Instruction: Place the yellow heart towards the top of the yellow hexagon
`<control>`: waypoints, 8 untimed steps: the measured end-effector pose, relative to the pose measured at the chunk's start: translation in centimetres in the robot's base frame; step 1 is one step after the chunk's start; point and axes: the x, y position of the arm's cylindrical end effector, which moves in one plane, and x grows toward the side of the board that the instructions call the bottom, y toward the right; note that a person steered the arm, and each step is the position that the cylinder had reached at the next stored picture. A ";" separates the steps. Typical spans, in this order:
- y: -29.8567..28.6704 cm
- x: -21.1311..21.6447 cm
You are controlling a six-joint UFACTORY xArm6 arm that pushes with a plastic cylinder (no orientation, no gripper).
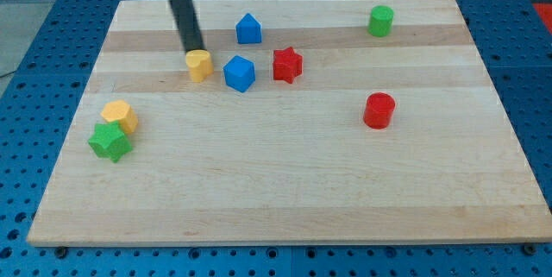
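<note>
The yellow heart (200, 65) lies on the wooden board at the upper left of the middle. My tip (192, 50) is at its upper left edge, touching or almost touching it. The yellow hexagon (119, 115) lies near the board's left edge, down and to the left of the heart. A green star (109, 141) touches the hexagon's lower left side.
A blue cube (239, 73) sits just right of the heart, with a red star (287, 65) beyond it. A blue house-shaped block (248, 28) is above them. A green cylinder (380, 21) is at the top right and a red cylinder (379, 110) at the right middle.
</note>
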 end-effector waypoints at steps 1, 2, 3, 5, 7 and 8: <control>3.6 0.0; 5.1 0.6; -0.3 2.1; -7.0 4.4; -1.8 4.9; -3.6 6.9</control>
